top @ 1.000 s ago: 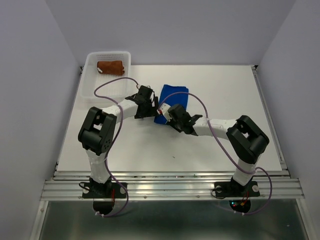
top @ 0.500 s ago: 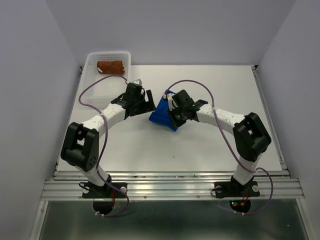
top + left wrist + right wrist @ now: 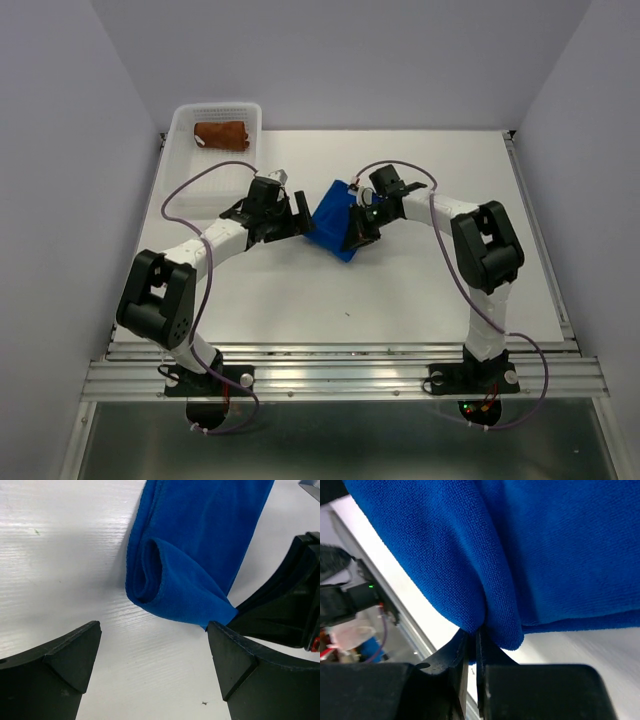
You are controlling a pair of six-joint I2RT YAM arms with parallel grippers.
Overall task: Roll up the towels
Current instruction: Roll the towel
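Note:
The royal blue towel [image 3: 335,220] lies on the white table, its near end folded over into a loose curl [image 3: 170,582]. My right gripper [image 3: 362,222] is shut on the towel's edge [image 3: 485,605], the cloth pinched between its fingers. My left gripper [image 3: 297,215] is open and empty, just left of the towel, its fingers [image 3: 60,665] wide apart over bare table. The rust-brown towel [image 3: 221,134] lies as a rolled bundle in the white basket [image 3: 185,115] at the far left.
The white perforated basket stands at the table's far left corner. Purple cables loop over both arms. A metal rail [image 3: 340,352] runs along the near table edge. Grey walls close in on the left, right and back.
My right gripper has risen a little and turned, still holding the blue towel's edge. My left gripper has drawn back left of the towel and stands open.

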